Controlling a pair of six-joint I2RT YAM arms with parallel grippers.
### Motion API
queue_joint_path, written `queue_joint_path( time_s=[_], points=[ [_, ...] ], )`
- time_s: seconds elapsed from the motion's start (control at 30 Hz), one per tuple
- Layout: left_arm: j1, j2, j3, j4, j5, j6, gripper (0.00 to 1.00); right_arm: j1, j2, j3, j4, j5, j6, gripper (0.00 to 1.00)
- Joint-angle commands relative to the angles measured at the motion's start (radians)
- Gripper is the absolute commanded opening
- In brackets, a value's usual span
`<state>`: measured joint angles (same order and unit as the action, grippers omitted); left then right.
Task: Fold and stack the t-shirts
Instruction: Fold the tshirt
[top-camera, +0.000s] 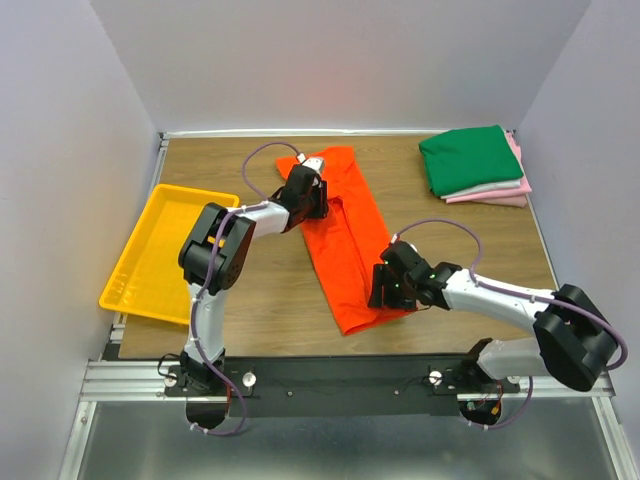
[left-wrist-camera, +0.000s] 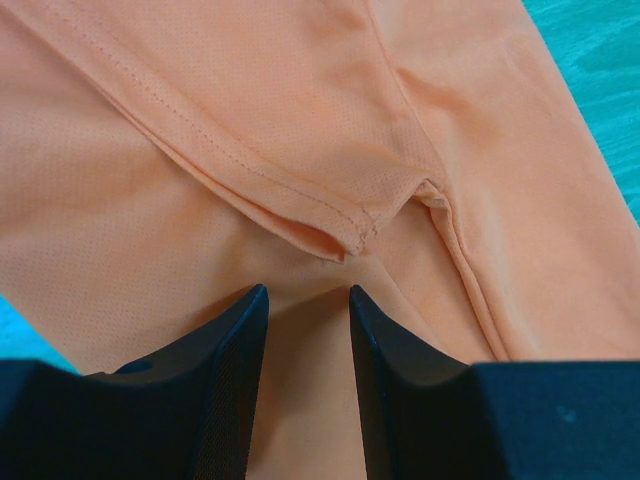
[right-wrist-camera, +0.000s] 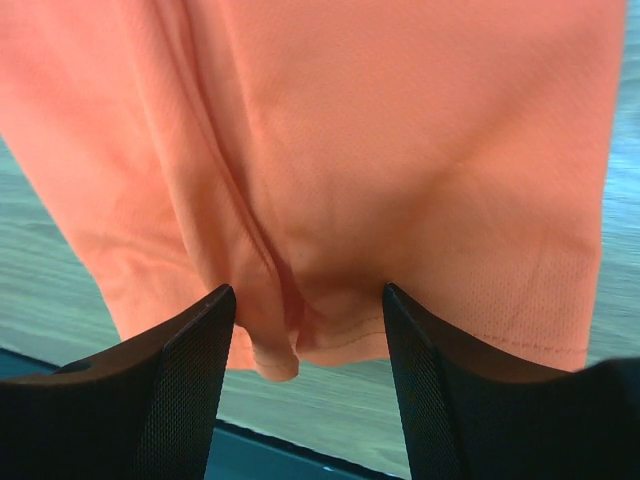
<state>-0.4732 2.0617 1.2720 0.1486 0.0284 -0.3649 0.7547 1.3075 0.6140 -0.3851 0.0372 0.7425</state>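
The orange t-shirt (top-camera: 345, 240) lies in the middle of the worktop (top-camera: 265, 300) as a long, lengthwise-folded strip, running from near the far edge towards the near edge. We hold the left gripper (left-wrist-camera: 307, 295) low over its far end, by a sleeve seam, jaws apart and pinching nothing. The right gripper (right-wrist-camera: 307, 292) sits at the near hem, jaws likewise apart, astride a pucker of cloth. We judge the crosswise fold is still to come. Next, the jaws must close on cloth and swing the strip straight. The dark green t-shirt (top-camera: 468, 160) tops the folded pile (top-camera: 490, 192) in the far right corner, and the yellow tray (top-camera: 170, 240) lies along the left edge.
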Motion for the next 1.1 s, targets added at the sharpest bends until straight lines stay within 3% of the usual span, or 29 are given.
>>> queue_joint_path(
  time_s=[0.0,0.6,0.93,1.07],
  points=[
    [0.005,0.057,0.030,-0.069,0.039,0.037,0.46,0.040,0.047,-0.037,0.032,-0.031,0.072,0.68],
    [0.013,0.098,0.113,-0.142,0.090,0.081,0.47,0.230,0.237,0.133,0.118,-0.042,0.135,0.69],
    [0.011,-0.109,0.136,-0.175,0.099,0.083,0.47,0.232,0.084,0.174,-0.033,0.056,0.126,0.70],
    [-0.007,-0.296,0.005,-0.172,0.032,0.060,0.47,0.232,0.013,0.156,-0.118,0.122,0.149,0.72]
  ],
)
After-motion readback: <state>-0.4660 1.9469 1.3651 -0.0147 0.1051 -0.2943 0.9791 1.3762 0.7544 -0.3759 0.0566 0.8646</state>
